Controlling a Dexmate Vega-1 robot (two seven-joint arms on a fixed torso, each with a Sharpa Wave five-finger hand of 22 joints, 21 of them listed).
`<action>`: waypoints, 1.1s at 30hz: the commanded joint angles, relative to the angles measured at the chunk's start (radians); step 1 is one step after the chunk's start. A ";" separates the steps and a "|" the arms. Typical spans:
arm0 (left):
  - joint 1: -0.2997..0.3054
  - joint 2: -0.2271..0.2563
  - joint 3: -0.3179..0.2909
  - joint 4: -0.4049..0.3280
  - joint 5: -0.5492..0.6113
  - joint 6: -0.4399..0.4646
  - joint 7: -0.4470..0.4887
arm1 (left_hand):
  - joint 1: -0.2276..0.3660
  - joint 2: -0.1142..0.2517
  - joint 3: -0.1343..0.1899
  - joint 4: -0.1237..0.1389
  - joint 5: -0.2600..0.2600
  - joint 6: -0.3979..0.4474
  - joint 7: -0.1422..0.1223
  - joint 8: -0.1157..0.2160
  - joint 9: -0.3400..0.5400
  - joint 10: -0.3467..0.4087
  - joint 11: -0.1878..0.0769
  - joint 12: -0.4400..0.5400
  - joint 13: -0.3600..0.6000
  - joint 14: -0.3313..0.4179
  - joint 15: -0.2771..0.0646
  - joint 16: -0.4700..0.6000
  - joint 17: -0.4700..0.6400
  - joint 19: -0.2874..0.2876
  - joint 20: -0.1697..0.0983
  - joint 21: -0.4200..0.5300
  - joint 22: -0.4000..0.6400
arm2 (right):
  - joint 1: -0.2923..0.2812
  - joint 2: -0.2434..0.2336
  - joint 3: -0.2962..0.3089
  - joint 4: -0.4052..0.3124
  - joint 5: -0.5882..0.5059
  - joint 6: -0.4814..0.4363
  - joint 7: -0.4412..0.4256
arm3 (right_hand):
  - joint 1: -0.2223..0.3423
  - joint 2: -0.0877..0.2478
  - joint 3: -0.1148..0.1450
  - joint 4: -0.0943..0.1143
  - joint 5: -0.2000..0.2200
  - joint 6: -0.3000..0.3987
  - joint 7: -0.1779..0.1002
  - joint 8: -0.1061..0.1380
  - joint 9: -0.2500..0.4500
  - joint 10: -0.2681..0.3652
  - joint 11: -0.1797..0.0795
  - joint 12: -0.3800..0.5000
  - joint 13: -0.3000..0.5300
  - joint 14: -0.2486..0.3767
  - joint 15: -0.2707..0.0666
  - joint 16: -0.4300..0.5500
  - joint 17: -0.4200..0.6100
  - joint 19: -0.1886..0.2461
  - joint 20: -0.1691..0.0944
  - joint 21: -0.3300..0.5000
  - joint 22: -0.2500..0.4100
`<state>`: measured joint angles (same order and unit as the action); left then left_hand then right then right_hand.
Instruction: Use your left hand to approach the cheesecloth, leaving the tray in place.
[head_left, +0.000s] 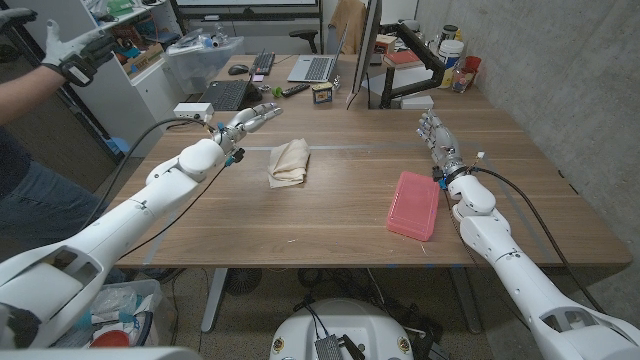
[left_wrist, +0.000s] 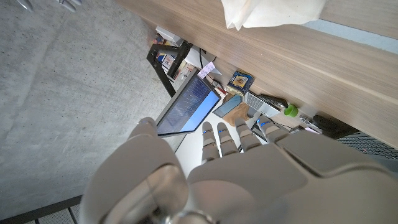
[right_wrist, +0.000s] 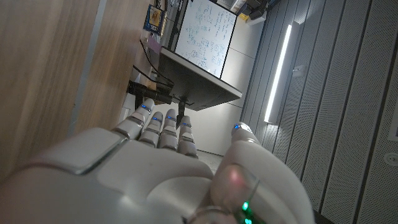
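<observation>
We hold our left hand (head_left: 250, 118) empty, fingers spread, just beside the cloth (head_left: 290, 161), approaching; next it should swing over it, tray (head_left: 414, 205) untouched.

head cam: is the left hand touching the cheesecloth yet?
No. The left hand hangs apart from the cheesecloth, with bare table showing between them.

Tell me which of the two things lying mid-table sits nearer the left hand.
The beige cheesecloth, crumpled just beside the left hand. The pink tray lies across the table, close to the right hand.
</observation>
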<state>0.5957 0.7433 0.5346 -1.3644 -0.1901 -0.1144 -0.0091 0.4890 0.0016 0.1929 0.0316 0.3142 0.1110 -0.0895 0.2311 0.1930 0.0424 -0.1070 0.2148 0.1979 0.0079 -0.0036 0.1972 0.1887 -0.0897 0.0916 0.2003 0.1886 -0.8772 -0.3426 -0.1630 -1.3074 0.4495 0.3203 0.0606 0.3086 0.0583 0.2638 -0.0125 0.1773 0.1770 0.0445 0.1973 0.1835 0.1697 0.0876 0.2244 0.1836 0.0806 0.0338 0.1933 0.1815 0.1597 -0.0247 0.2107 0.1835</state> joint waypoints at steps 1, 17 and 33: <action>-0.050 -0.015 0.036 0.029 0.028 0.020 -0.038 | 0.016 -0.001 0.004 -0.007 -0.004 0.007 -0.007 -0.002 0.003 0.002 -0.010 0.003 0.002 0.008 0.001 0.007 0.003 -0.003 0.007 0.009 0.002 | 0.010 0.005 0.006 0.017 0.005 0.014 0.005 | 0.003 0.012 0.001 -0.002 0.001 0.007 -0.001 0.003 0.005 0.011 0.000 0.001 0.002 0.007 0.000 0.000 0.003 -0.003 0.006 -0.002 0.005; -0.070 0.001 0.067 -0.007 0.076 0.062 -0.057 | 0.022 0.000 0.004 -0.010 -0.006 0.007 -0.006 -0.004 0.003 0.002 -0.010 0.002 0.002 0.007 0.004 0.006 0.004 -0.005 0.010 0.009 0.003 | 0.020 0.009 0.006 0.030 0.009 0.032 0.017 | 0.003 0.014 0.000 -0.004 0.001 0.007 -0.002 0.002 0.006 0.012 -0.001 -0.001 0.002 0.008 0.002 -0.001 0.003 -0.003 0.007 -0.003 0.005; -0.081 0.012 0.100 -0.045 0.139 0.114 -0.061 | 0.026 0.001 0.003 -0.012 -0.008 0.005 -0.006 -0.006 0.004 -0.001 -0.011 0.000 0.003 0.007 0.007 0.005 0.005 -0.008 0.011 0.009 0.004 | 0.028 0.010 0.007 0.040 0.018 0.039 0.031 | 0.003 0.015 -0.002 -0.006 0.001 0.007 -0.004 0.001 0.006 0.013 0.000 -0.001 0.002 0.009 0.001 -0.002 0.003 -0.003 0.008 -0.003 0.005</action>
<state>0.5242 0.7509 0.6103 -1.3883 -0.0970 -0.0351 -0.0698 0.5008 0.0056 0.1929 0.0231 0.3067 0.1110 -0.0895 0.2306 0.1929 0.0423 -0.1070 0.2148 0.1977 0.0091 -0.0024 0.1970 0.1885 -0.0971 0.0989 0.2003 0.1884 -0.8549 -0.3344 -0.1572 -1.2749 0.4619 0.3526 0.0829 0.3138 0.0636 0.2609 -0.0154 0.1773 0.1791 0.0424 0.1973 0.1835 0.1696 0.0876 0.2244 0.1837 0.0805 0.0338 0.1932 0.1815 0.1561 -0.0212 0.2108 0.1835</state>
